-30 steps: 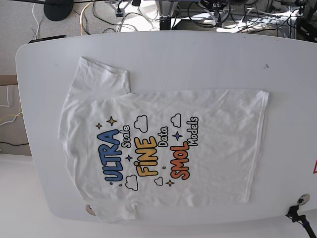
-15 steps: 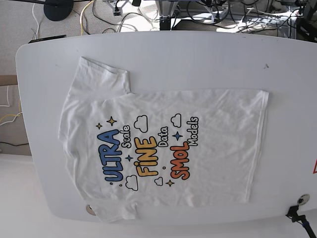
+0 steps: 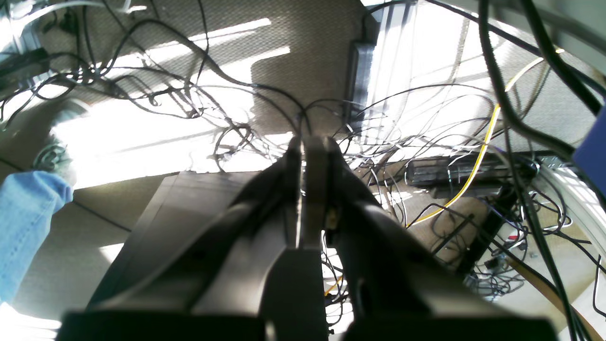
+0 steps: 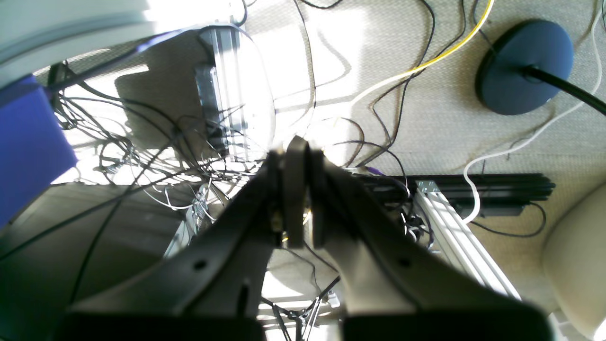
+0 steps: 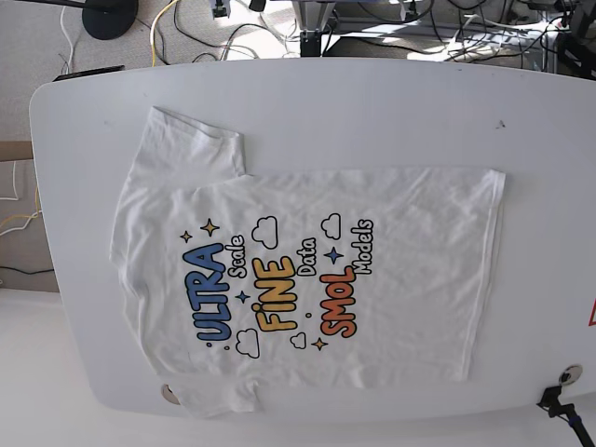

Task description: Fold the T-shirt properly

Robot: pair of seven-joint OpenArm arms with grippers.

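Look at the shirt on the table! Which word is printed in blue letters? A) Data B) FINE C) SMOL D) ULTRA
D: on the white T-shirt lying flat on the table, ULTRA is blue, while FINE is yellow, SMOL orange and Data black.

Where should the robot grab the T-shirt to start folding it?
Probably the far sleeve of the T-shirt, pinched from above. It lies flat, print up, and that sleeve sticks out with free edges, easy to lift and fold inward.
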